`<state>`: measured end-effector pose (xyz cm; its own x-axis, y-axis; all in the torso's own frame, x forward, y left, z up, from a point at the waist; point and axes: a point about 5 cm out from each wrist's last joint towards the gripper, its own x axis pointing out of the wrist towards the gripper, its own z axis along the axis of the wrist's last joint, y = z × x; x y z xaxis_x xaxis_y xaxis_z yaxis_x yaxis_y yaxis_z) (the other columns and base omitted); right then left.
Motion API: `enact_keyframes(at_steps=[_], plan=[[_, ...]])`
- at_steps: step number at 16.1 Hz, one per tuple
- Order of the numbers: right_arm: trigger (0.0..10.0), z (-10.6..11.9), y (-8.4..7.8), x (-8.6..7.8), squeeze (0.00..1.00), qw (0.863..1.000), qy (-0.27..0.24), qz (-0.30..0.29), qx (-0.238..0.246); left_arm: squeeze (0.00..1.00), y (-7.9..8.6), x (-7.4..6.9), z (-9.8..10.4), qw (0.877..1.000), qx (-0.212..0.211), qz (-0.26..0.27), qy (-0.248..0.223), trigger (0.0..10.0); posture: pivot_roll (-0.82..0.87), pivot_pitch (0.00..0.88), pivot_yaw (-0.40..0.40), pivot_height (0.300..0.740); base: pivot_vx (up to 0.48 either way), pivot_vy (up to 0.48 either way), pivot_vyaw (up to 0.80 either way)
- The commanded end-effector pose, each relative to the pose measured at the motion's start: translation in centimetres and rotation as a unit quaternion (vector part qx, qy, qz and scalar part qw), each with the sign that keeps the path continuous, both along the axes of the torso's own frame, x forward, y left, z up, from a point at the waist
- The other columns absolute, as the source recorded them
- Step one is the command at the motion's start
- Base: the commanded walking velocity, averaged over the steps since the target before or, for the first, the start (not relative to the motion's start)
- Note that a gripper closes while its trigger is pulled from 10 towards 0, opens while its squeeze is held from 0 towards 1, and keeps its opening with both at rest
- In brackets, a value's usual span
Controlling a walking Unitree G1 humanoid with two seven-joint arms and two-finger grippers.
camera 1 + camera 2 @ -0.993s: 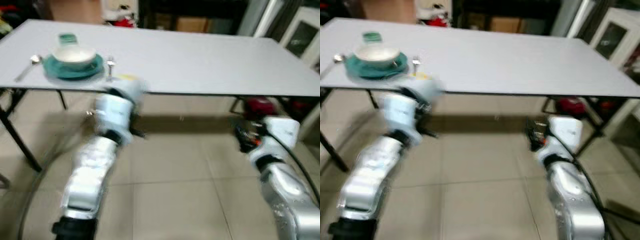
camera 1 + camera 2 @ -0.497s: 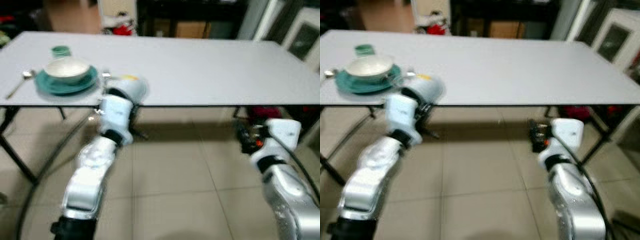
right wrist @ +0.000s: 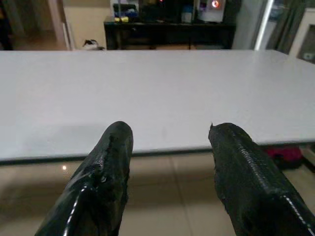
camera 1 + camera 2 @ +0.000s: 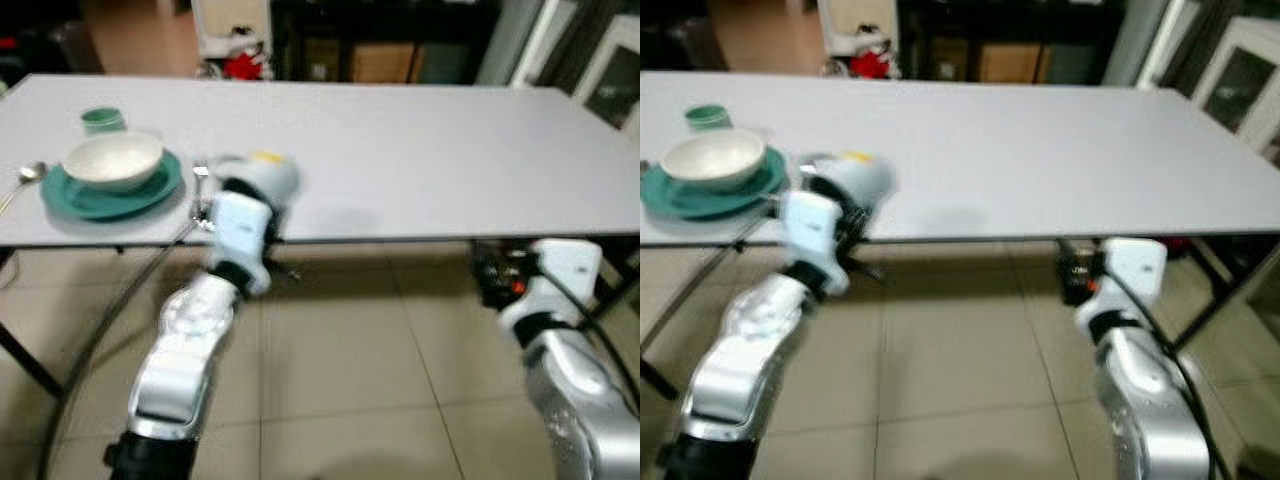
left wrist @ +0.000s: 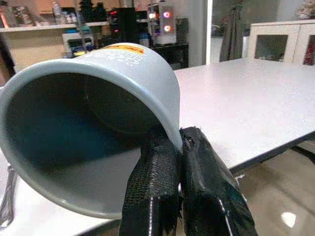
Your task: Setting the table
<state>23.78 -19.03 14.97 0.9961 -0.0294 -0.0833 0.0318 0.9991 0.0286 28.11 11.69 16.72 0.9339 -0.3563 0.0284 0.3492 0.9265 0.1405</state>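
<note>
Your left gripper (image 5: 179, 147) pinched the rim of the tilted grey ceramic mug (image 5: 93, 118) at the white table's (image 4: 420, 150) near edge; your right gripper (image 3: 167, 147) hung spread wide, holding nothing.

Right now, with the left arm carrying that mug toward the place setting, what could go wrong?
1. The left pincer pinches only the rim of the grey mug, which hangs tilted; it could twist or slip loose.
2. The mug sits low at the table edge, so it may bump the edge.
3. The fork and teal plate with its bowl lie close beside the mug; setting it down could knock them.
</note>
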Motion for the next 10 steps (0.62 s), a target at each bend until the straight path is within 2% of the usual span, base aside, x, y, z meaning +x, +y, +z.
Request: enact_keyframes(at_steps=[1,10], plan=[[10.0,0.59,0.63,0.1,0.0,1.0,-0.013,0.01,0.002,0.0,1.08,0.19,0.6,1.0,0.005,0.016,-0.014,10.0,0.01,0.0,-0.049,0.74,0.379,0.0,0.0],[10.0,0.69,0.7,0.28,0.0,1.0,-0.017,0.012,0.002,0.0,0.96,0.29,0.64,1.0,0.008,0.012,-0.016,10.0,0.01,0.0,-0.049,0.74,0.381,0.0,0.0]])
